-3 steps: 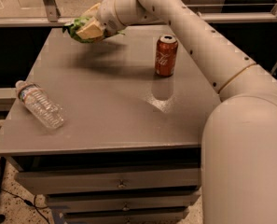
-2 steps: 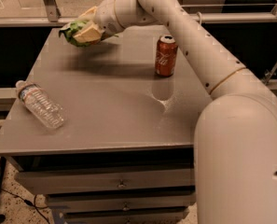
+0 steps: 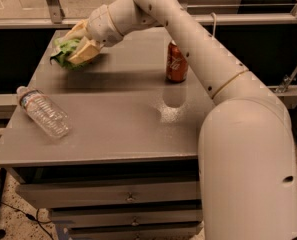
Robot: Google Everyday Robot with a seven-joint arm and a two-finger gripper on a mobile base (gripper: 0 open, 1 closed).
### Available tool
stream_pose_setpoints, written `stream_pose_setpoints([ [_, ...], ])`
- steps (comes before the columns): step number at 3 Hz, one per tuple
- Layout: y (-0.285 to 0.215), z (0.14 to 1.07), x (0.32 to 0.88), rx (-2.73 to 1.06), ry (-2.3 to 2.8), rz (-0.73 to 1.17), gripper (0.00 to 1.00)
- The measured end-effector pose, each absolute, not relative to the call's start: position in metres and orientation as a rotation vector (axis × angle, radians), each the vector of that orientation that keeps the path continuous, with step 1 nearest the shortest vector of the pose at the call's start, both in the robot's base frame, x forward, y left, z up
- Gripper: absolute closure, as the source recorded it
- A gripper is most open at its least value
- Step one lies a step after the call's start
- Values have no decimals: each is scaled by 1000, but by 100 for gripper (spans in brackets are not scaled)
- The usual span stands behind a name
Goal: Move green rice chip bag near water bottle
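The green rice chip bag (image 3: pixel 65 51) is crinkled and bright green, held above the far left part of the grey table (image 3: pixel 118 119). My gripper (image 3: pixel 78 44) is shut on the bag, with cream fingers (image 3: pixel 84 52) clamped over it. The water bottle (image 3: pixel 43 112) is clear and ribbed with a white cap and lies on its side near the table's left front edge. The bag hangs behind and a little right of the bottle, apart from it.
A red soda can (image 3: pixel 176 61) stands upright at the table's back right, under my arm. My white arm (image 3: pixel 223 84) crosses the right side of the view. Drawers (image 3: pixel 128 199) sit below the tabletop. A railing (image 3: pixel 48 4) runs behind the table.
My gripper has carried the green bag leftward and slightly toward the front, closer to the water bottle. The bottle and the can have not moved.
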State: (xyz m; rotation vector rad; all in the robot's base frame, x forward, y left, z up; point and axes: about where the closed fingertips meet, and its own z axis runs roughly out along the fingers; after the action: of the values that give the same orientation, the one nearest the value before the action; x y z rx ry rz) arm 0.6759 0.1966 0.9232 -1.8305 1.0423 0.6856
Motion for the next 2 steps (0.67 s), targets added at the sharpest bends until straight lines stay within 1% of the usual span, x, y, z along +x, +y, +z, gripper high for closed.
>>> stream_pose_setpoints([
  [1,201,907,649,-1940,1006,709,100],
  [2,192,890,636,-2002,999,725,100],
])
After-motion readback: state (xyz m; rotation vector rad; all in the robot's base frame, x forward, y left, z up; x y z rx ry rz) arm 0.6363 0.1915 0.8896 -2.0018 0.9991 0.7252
